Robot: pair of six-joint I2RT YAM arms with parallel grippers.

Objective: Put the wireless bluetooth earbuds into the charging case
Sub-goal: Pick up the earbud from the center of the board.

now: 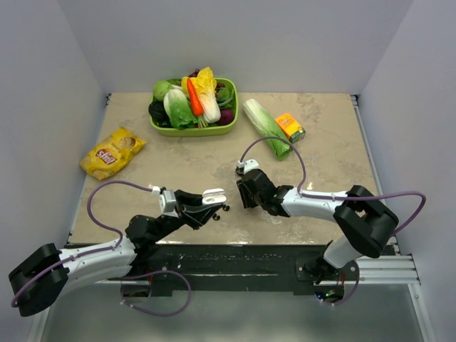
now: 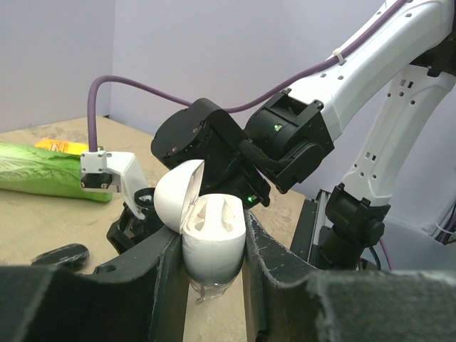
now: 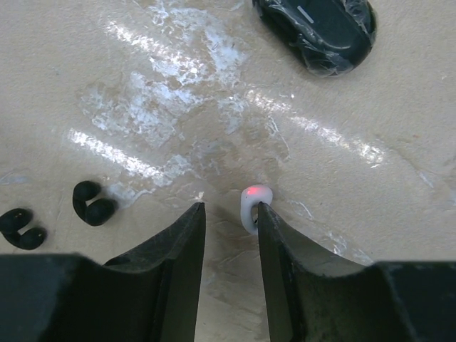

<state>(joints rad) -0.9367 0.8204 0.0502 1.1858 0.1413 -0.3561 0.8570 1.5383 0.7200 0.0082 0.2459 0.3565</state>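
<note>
From above, the table (image 1: 178,164) spreads out ahead of me with walls on three sides. Only that view takes in all the far things. A green basket (image 1: 192,132) heaped with vegetables sits at the far edge, with a cabbage (image 1: 266,127) and an orange carton (image 1: 290,127) to its right. A yellow chip bag (image 1: 112,152) lies off to the left. All of them are well apart from my claws, which meet near the middle of the near edge with bare stone around them.

My left claw (image 2: 211,235) is clamped on the white charging case (image 2: 214,253). Its own camera shows the case up close: the lid is swung back and the two moulded wells face up. My right arm stands close behind the case and fills that side.

My right claw (image 3: 229,210) points down at the table, jaws narrow but apart, with stone showing between them. Its camera shows the small things:
- A black case (image 3: 320,28) wrapped in clear film lies beyond.
- Two black earbuds (image 3: 92,205) lie loose on the stone to the left, close together and clear of my finger.
- A white earbud (image 3: 251,206) with a red light on it lies against the tip of the finger on the right of that view and touches that finger only.
</note>
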